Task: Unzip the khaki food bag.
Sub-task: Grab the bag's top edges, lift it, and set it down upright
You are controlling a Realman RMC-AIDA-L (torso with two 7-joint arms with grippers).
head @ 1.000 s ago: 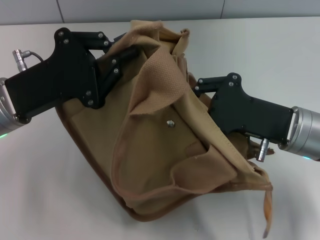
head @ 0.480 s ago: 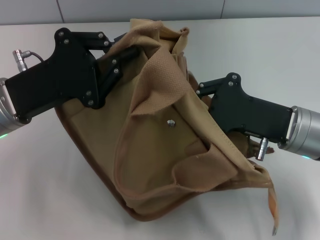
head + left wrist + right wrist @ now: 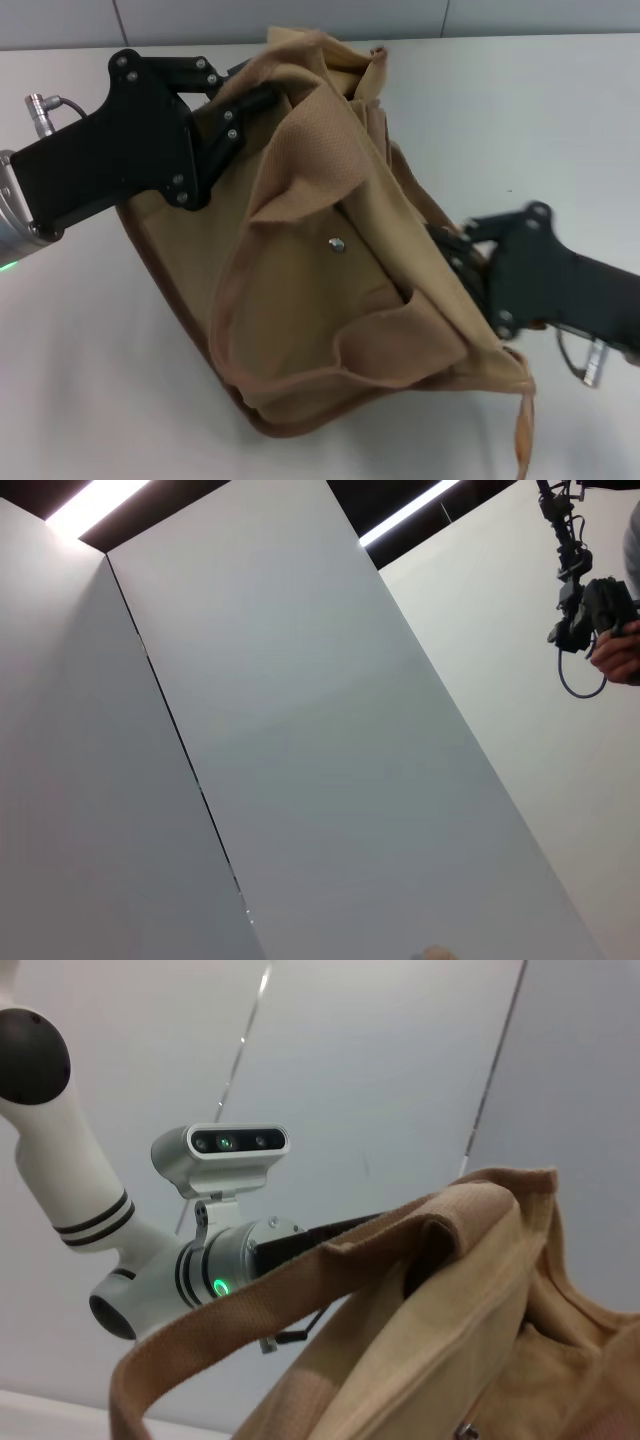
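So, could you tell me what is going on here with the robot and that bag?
Both arms are working on the khaki food bag, which is held up above the white table. The left gripper is up at the bag's far top edge, near a webbing handle. The right gripper is pressed against the bag's near right side. The zipper itself is not visible.

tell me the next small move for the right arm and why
Probably keep drawing the right gripper along the top edge of the khaki food bag toward its near corner, while the left gripper pins the far end; the bag's top looks only partly opened.
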